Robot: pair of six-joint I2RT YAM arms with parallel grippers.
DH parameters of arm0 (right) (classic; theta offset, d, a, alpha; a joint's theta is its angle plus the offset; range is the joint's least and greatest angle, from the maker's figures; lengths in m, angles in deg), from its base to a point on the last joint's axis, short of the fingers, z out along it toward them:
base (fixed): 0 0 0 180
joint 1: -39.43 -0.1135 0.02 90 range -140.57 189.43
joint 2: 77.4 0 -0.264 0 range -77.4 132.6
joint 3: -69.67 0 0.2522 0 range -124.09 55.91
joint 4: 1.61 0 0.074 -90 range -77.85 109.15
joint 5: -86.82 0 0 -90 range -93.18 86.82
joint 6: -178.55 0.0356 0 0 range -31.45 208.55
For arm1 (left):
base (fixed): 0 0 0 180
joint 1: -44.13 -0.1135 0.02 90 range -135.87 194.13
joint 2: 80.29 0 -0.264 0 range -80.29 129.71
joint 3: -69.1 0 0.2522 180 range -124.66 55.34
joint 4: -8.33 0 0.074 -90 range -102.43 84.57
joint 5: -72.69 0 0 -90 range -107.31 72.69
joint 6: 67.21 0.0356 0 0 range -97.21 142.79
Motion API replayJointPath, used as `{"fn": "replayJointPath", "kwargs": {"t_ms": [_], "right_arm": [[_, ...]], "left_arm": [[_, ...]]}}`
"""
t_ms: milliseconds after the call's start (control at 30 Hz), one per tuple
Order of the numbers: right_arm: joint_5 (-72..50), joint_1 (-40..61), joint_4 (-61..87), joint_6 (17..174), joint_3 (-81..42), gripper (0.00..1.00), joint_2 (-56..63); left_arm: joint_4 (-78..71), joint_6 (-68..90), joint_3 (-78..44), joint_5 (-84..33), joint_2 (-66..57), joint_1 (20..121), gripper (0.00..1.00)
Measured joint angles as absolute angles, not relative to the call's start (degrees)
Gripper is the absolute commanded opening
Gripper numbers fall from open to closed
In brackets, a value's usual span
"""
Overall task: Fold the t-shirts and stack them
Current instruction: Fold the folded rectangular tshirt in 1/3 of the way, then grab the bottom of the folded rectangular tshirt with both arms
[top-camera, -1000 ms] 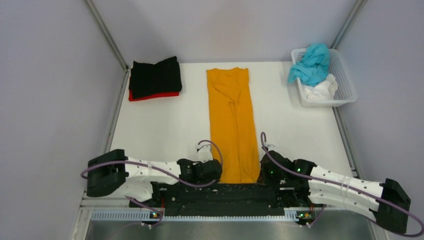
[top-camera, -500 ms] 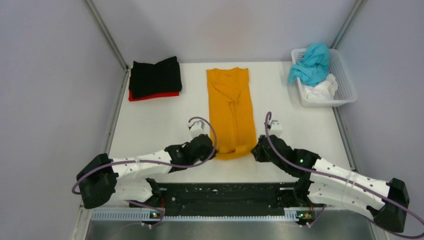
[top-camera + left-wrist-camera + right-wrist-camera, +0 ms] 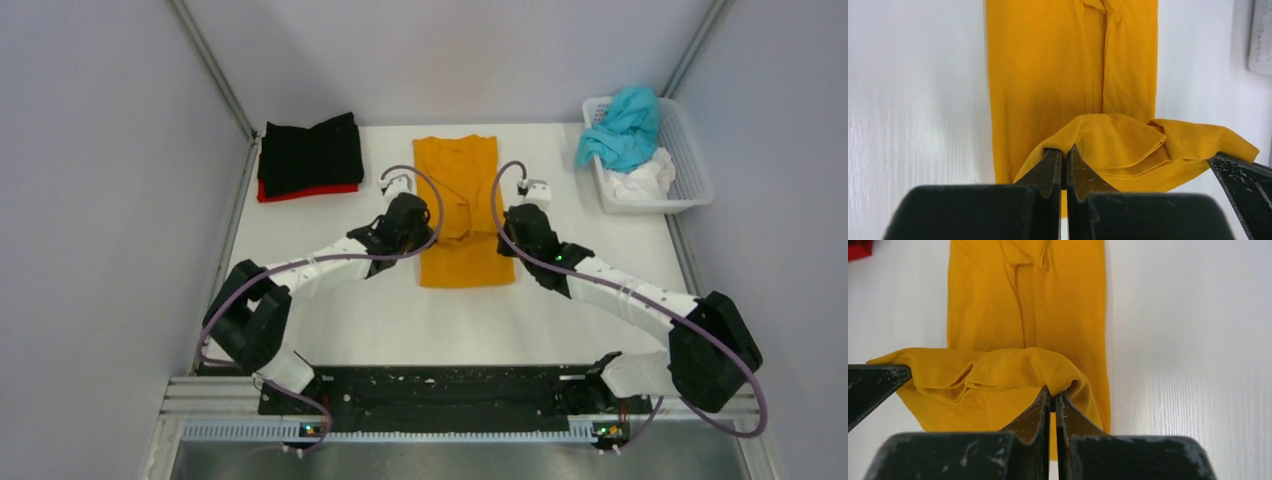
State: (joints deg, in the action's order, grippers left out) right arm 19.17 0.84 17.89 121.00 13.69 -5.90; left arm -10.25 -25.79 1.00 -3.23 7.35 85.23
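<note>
The orange t-shirt [image 3: 458, 215] lay mid-worktop [image 3: 330, 290] as a narrow strip, its near hem raised and doubled back over itself. The left gripper [image 3: 1064, 155] and right gripper [image 3: 1053, 397] each clamped tight on a hem corner. A black t-shirt [image 3: 310, 152] sat folded on a red t-shirt [image 3: 305, 192] at far left; a teal t-shirt [image 3: 622, 125] and a white t-shirt [image 3: 640, 182] lay in the basket [image 3: 695, 165].

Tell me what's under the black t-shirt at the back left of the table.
A red t-shirt: only a strip along its near edge shows beneath the black t-shirt. The rest is covered.
</note>
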Motion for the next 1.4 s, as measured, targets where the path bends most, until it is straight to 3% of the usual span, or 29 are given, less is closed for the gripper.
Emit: {"fn": "replayJointPath", "kwargs": {"t_ms": [567,633,733,767,800,833,867,900,933,1000,1167,1400], "right_arm": [[10.51,10.61,4.82,115.03,6.3,0.0,13.55],[9.92,11.29,3.57,114.84,5.52,0.0,15.41],[9.01,12.08,1.83,114.55,4.43,0.01,18.04],[8.79,12.25,1.37,114.51,3.97,0.15,19.0],[8.68,12.38,1.04,114.49,3.29,0.39,20.05],[8.66,12.49,0.97,114.6,2.79,0.54,20.88],[8.77,12.58,1.02,114.82,1.87,0.63,21.84],[8.9,12.67,1.17,114.55,0.58,0.81,22.98],[9.01,12.78,1.67,114.27,-1.06,0.91,24.2],[9.07,12.93,2.9,114.38,-3.6,0.98,25.34],[8.24,13.02,5.13,115.08,-4.03,0.99,23.17],[5.27,13.06,11.33,120.54,12.95,0.97,4.29]], "left_arm": [[-10.65,-22.95,-10.13,-7.44,22.36,77.34,0.0],[-11.02,-22.58,-11.55,-7.38,23.81,76.78,0.1],[-11.11,-22.05,-12.53,-7.42,25.03,75.9,0.42],[-11.17,-21.7,-12.99,-7.49,25.51,75.57,0.57],[-11.22,-21.35,-13.63,-7.55,26.19,75.33,0.7],[-11.35,-20.65,-14.33,-7.66,26.84,75.2,0.82],[-11.83,-19.93,-15.18,-7.68,27.41,75.09,0.85],[-12.92,-19.45,-16.75,-7.71,28.29,74.92,0.89],[-14.17,-18.99,-18.48,-7.68,29.1,74.81,0.96],[-15.74,-18.16,-20.88,-7.42,29.73,74.74,0.99],[-14.84,-17.59,-14.98,-7.71,23.04,74.79,0.99],[-13.23,-20.41,3.51,-9.1,5.75,77.47,0.99]]}}
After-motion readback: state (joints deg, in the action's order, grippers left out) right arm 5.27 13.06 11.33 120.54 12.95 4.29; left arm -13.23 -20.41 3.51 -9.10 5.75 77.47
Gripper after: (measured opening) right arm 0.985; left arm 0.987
